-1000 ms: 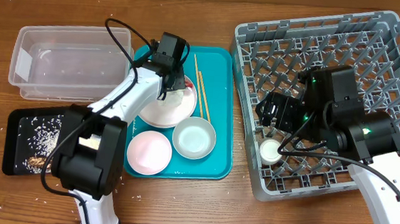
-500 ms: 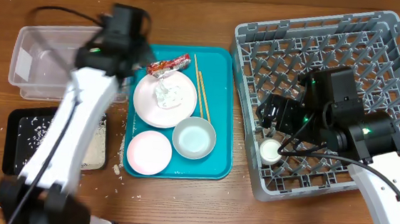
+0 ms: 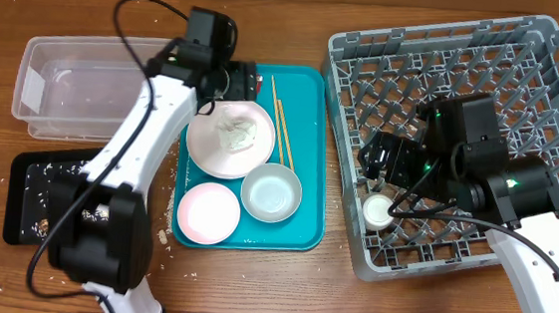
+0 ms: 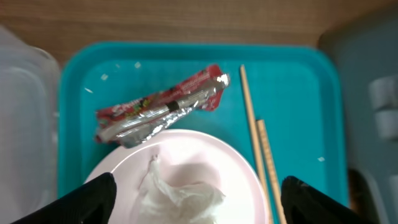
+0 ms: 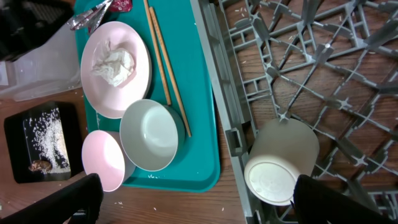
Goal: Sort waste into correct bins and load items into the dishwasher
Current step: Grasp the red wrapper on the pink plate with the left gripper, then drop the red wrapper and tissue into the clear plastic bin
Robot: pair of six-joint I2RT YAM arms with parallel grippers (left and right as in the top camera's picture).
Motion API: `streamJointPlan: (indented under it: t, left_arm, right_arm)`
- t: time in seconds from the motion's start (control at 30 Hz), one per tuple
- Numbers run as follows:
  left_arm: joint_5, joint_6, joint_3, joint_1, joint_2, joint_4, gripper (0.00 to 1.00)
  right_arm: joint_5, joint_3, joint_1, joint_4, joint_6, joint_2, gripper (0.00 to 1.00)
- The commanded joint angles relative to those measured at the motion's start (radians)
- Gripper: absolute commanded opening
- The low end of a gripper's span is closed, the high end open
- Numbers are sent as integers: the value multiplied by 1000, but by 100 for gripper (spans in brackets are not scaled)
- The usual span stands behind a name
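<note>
My left pincer (image 4: 198, 186) hangs wide over the whitish plate (image 4: 230, 168), its 2 fingers spread left and right above the white tissue (image 4: 180, 194). The red-and-white wrapper (image 4: 161, 111) lies on the teal tray (image 4: 292, 93) just past the plate's far rim. Its long axis runs left to right, the right end tipped slightly far, along my closing line, so I judge a wrist turn is needed. My right pincer (image 5: 196, 186), also wide, is over the grey rack (image 3: 527, 56), well apart.
</note>
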Motion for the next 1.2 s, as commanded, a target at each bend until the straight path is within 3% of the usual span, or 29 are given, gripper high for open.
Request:
streamJointPlan:
  t: [0.0,0.1,0.23,0.7,0.93,0.97,1.07,1.17]
  left_arm:
    - [-39,-28,-2,17,86,94,89]
    - [-77,-162,-2,23,124,126,90]
    - [-82,-433,-2,24,156,104,81]
    - [-158,-813,-2,41,186,91,77]
    - [-152,-880,-2,69,227,148,51]
    - [-148,-880,-2,71,231,153,43]
    - [-127,-878,-2,71,232,164,4]
    - [-63,-799,2,71,217,197,4]
  right_arm:
    - [2,-5,0,3,-2,0,100]
    - [2,-5,0,3,-2,1,100]
    - [2,-5,0,3,-2,8,100]
    - [-7,-5,0,2,-2,94,100]
    - [-13,-4,0,10,-3,101,100]
    - [-13,-4,0,9,-3,101,100]
    - [-12,-4,0,6,-5,101,100]
    - [-13,-4,0,6,-6,101,100]
